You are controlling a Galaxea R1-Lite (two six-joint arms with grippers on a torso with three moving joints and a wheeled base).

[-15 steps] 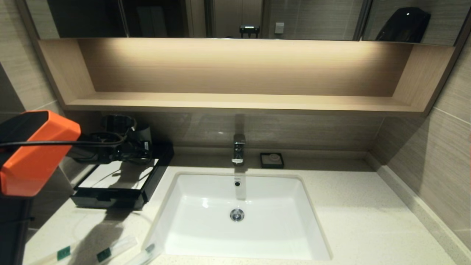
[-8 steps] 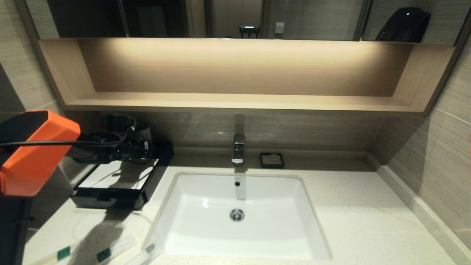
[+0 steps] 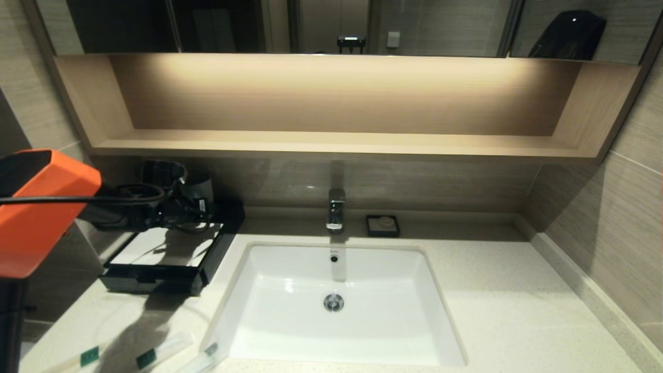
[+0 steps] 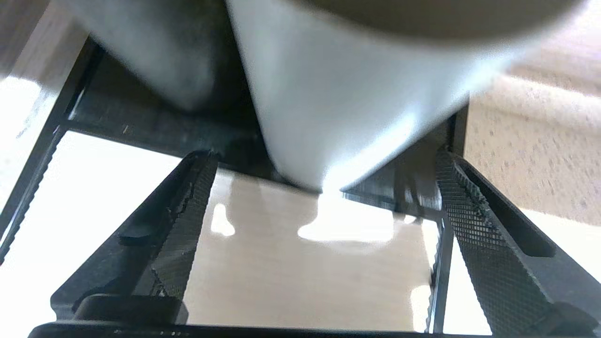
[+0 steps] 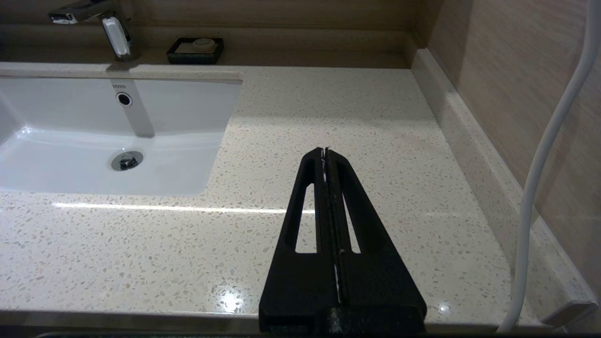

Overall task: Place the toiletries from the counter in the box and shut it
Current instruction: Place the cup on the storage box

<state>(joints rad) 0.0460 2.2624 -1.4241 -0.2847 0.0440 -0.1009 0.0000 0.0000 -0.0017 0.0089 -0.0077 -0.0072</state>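
Note:
The box [image 3: 217,248], dark with a flat white top, sits on the counter [image 3: 497,290] left of the sink. My left gripper [image 3: 204,210] hovers over its glossy top panel [image 4: 291,272], open, with nothing between the fingers [image 4: 197,197]. A light grey cup [image 4: 328,94] stands just ahead of the fingertips at the back of the box. Three slim wrapped toiletries [image 3: 160,352] lie at the counter's front left, two with green labels [image 3: 89,356]. My right gripper [image 5: 325,152] is shut and holds nothing, over the counter to the right of the sink; the head view does not show it.
The white sink [image 3: 290,269] fills the middle, with a chrome tap [image 3: 335,210] and a small black soap dish [image 3: 382,226] behind it. A second, darker cup [image 3: 163,173] stands beside the grey one. A wooden shelf [image 3: 336,142] overhangs the back wall.
My left arm has pulled back a little toward the left. The grey cup stays on the back of the box. The packets have not moved.

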